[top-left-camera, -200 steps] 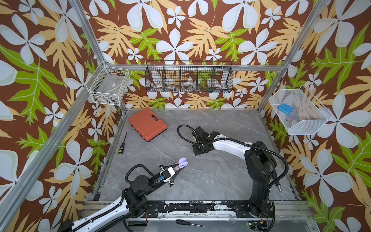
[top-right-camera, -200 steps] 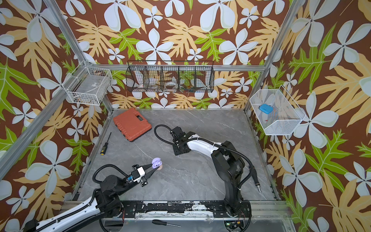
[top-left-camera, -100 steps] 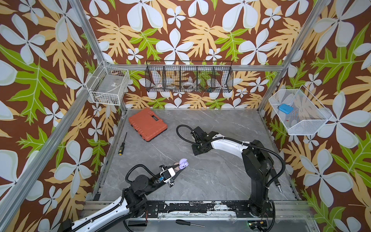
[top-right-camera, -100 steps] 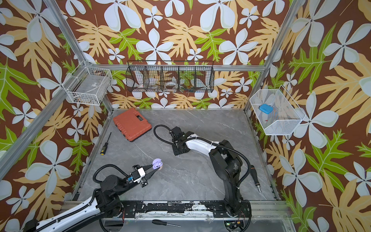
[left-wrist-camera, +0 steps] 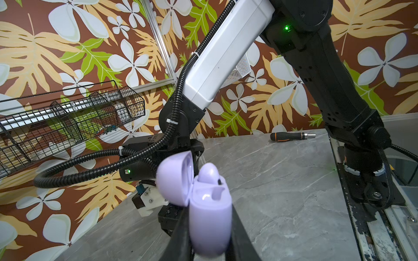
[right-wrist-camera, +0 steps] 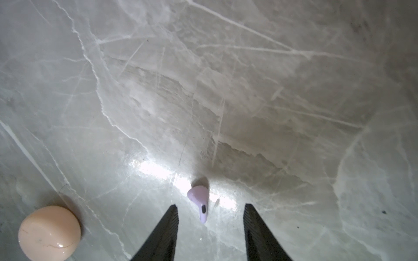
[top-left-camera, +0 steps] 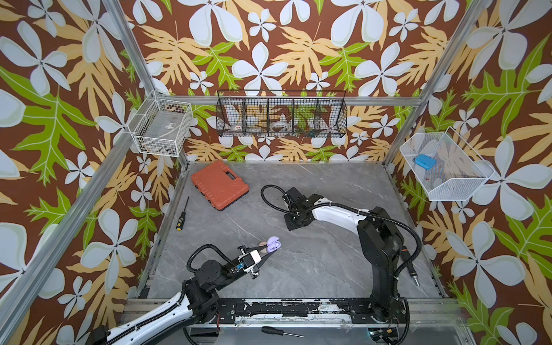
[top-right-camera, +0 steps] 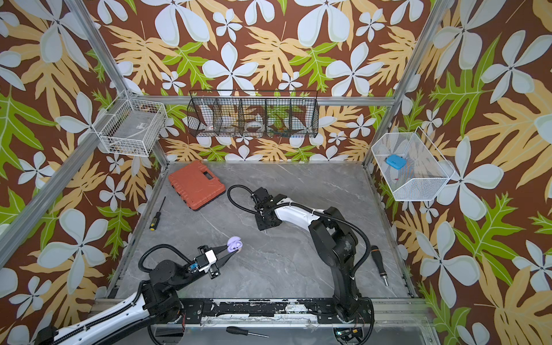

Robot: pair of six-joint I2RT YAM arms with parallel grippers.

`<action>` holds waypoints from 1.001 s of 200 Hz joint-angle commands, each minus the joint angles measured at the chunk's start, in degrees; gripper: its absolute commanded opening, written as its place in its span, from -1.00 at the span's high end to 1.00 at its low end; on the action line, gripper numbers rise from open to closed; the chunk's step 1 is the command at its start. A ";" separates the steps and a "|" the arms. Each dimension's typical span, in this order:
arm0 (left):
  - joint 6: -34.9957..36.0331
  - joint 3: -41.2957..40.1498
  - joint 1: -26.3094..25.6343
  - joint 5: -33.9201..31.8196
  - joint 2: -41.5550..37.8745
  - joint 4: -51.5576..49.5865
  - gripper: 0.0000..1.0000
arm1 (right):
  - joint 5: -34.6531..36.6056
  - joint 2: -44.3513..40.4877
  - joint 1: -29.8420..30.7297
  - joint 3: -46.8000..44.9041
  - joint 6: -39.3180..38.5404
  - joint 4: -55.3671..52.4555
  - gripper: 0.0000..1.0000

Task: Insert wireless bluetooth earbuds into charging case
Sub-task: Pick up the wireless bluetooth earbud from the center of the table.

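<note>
My left gripper (top-left-camera: 270, 249) (left-wrist-camera: 209, 217) is shut on a lavender charging case (top-left-camera: 273, 243) (top-right-camera: 234, 244) (left-wrist-camera: 210, 221), held above the table near the front left. Its lid (left-wrist-camera: 175, 178) stands open and one lavender earbud (left-wrist-camera: 209, 174) sits in a slot. Farther back, my right gripper (top-left-camera: 294, 222) (top-right-camera: 265, 224) (right-wrist-camera: 211, 205) points down, open. A second lavender earbud (right-wrist-camera: 199, 196) lies on the table just ahead of its fingertips (right-wrist-camera: 173, 206), stem reaching between them, untouched. A closed pale pink round case (right-wrist-camera: 49, 232) rests on the table beside it.
An orange tool case (top-left-camera: 219, 185) lies at the back left, with a screwdriver (top-left-camera: 181, 213) by the left edge. Another driver (top-left-camera: 410, 265) lies near the right arm's base and one (top-left-camera: 277, 331) on the front rail. Wire baskets (top-left-camera: 280, 116) hang on the walls.
The right arm's elbow has shifted slightly to the left and its jaws have narrowed a little. The left arm holds the case still.
</note>
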 commanded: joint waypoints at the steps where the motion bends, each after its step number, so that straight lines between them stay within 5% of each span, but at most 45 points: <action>1: 0.27 -0.17 0.06 0.58 0.08 0.61 1.00 | -0.24 0.37 0.01 0.64 -0.56 -1.09 0.06; 200: 0.31 -0.17 0.01 0.86 0.03 0.24 1.00 | -0.19 2.31 1.30 1.11 -1.34 -1.37 0.19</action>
